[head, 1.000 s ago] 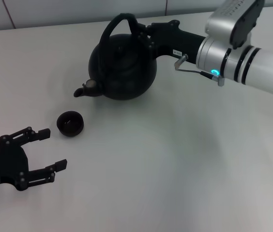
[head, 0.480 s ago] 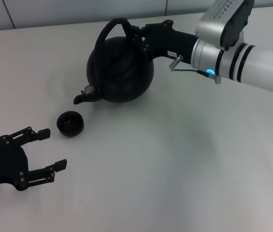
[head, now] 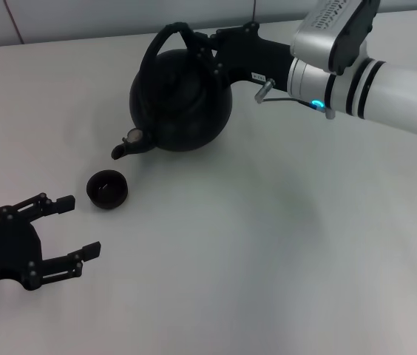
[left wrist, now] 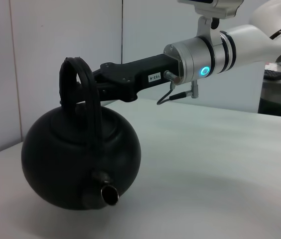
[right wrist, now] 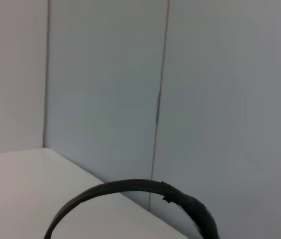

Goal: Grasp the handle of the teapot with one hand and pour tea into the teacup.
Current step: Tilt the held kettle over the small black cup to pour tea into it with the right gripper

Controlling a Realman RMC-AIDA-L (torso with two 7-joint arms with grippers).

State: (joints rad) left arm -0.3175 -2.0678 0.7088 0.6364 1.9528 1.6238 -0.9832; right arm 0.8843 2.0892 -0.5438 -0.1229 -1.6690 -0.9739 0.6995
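The large round matte-black teapot hangs above the far middle of the pale bench, its short spout aimed down toward the near left; in the left wrist view the teapot appears tipped with the spout low, and its base is lifted clear of the bench. Its black arched hoop handle rises over the top, and the right pincer is clenched on the handle from the far right side; black fingers against black pot make the exact contact hard to separate in the head view. The left wrist view shows it more clearly, the right pincer meeting the handle partway up the hoop. The right wrist view gives only an arc of the handle against a grey wall; its own fingers are not visible. The lid knob cannot be made out. The tiny round black handleless teacup stands on the bench just below and near the spout, apart from it; its contents cannot be read. The left pincer rests at the near left edge, released with fingers spread, near the teacup but not touching it, its arm cut off by the frame.
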